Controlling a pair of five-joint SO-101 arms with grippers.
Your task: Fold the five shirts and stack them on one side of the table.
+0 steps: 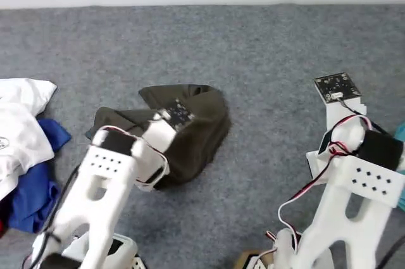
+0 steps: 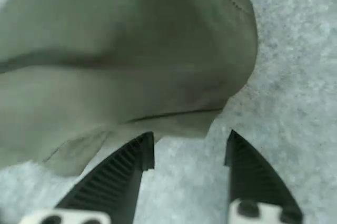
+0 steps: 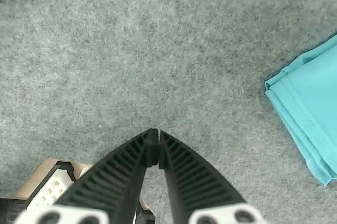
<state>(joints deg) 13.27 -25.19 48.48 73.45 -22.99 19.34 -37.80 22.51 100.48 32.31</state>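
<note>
A dark olive shirt [image 1: 190, 126] lies rumpled and partly folded in the middle of the grey table. My left arm reaches over its near edge. In the left wrist view the left gripper [image 2: 189, 147] is open, just off the olive shirt's [image 2: 121, 60] hem, with bare felt between its fingers. A heap of a white shirt, a blue shirt [image 1: 31, 187] and a bit of a red one lies at the left edge. A folded teal shirt [image 3: 310, 113] rests at the right edge. My right gripper [image 3: 158, 139] is shut on nothing above bare felt.
The grey felt tabletop [image 1: 266, 60] runs back to a white wall. The right arm's base and red and black cables [image 1: 342, 142] stand at the front right. A tan board corner [image 3: 47, 174] shows under the right gripper.
</note>
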